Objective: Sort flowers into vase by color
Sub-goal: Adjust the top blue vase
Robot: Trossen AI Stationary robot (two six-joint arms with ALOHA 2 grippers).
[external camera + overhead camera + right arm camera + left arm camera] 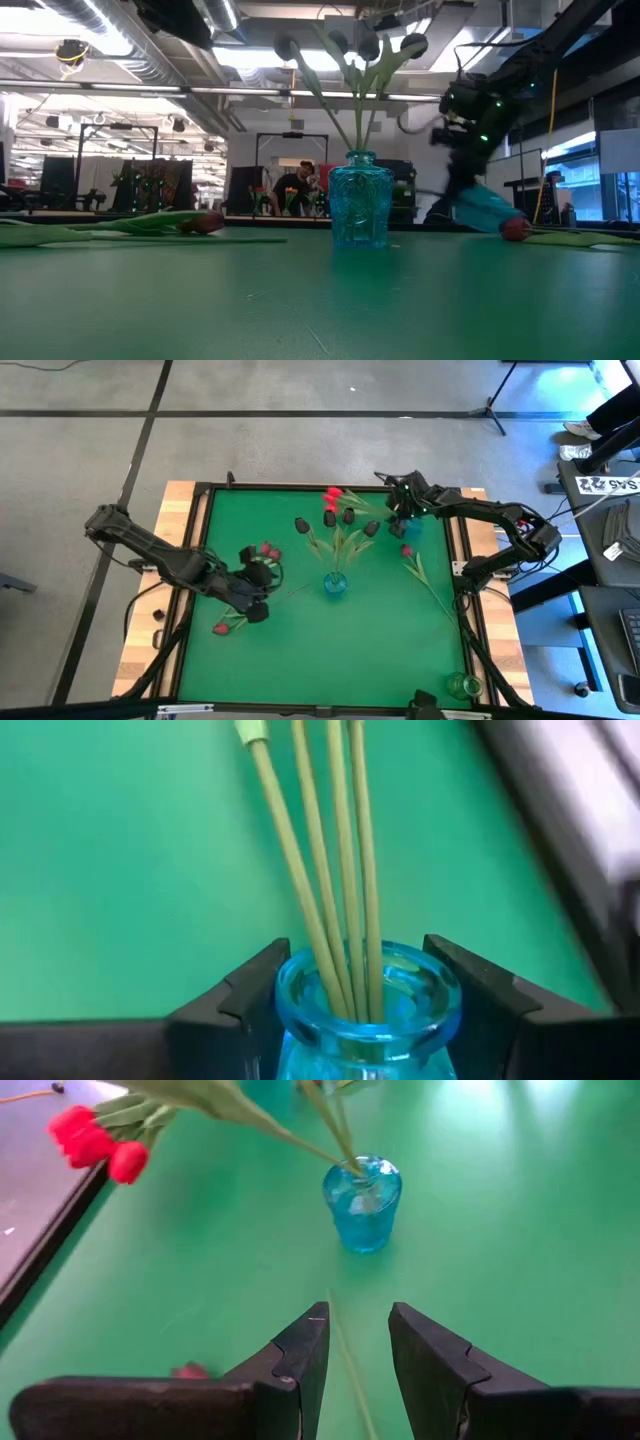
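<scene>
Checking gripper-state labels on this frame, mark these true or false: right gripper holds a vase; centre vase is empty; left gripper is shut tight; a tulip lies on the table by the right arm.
1. The right gripper clamps a blue vase with stems in it. True.
2. The centre vase is empty. False: it holds dark tulips.
3. The left gripper is shut tight. False: its fingers stand apart, with a thin stem showing in the gap.
4. A red tulip lies on the table near the right arm. True.
</scene>
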